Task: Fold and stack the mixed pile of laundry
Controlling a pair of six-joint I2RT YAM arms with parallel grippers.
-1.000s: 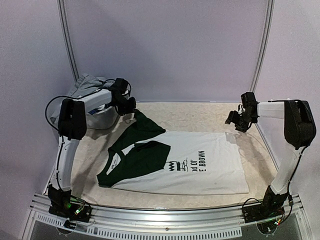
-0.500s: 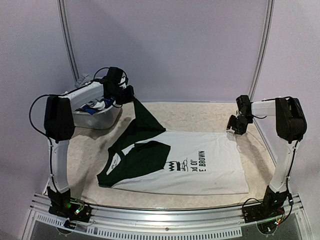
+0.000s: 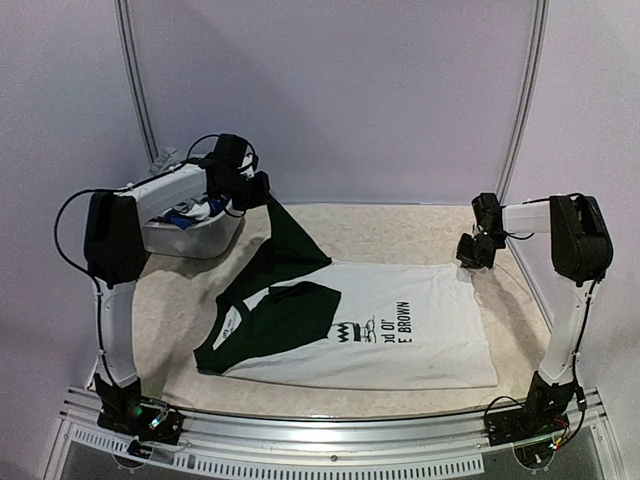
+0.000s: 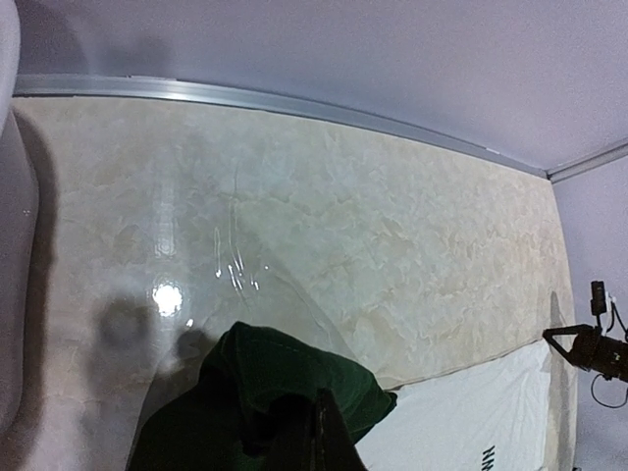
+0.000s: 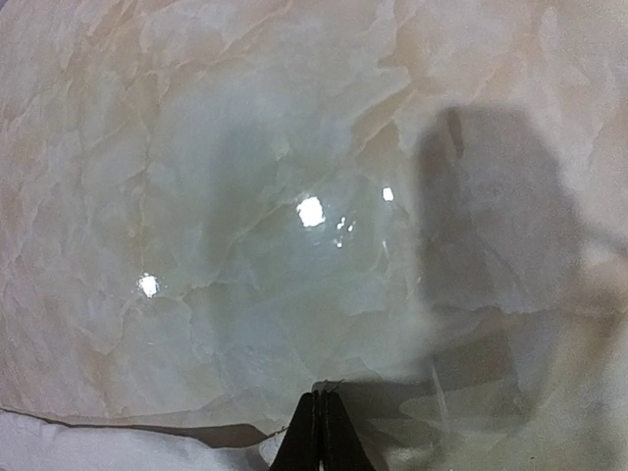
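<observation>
The white T-shirt (image 3: pixel 420 335) with dark green sleeves and black print lies spread flat on the table. My left gripper (image 3: pixel 256 190) is shut on the far green sleeve (image 3: pixel 285 245) and holds it lifted above the back left of the table. In the left wrist view the green sleeve (image 4: pixel 285 383) bunches around the shut fingers (image 4: pixel 326 437). My right gripper (image 3: pixel 471 251) is low at the shirt's far hem corner. Its fingers (image 5: pixel 320 432) are pressed together with a sliver of white hem (image 5: pixel 118 446) caught between the tips. More of the laundry pile (image 3: pixel 188 212) sits in the basket.
A white plastic basket (image 3: pixel 205 238) stands at the back left, under my left arm. Metal rails (image 3: pixel 370 204) border the marble-patterned tabletop (image 3: pixel 400 230). Both arm bases are bolted at the near edge.
The right gripper has closed and dropped slightly onto the shirt's far hem corner. The left gripper lifted the green sleeve up and back, then slowed.
</observation>
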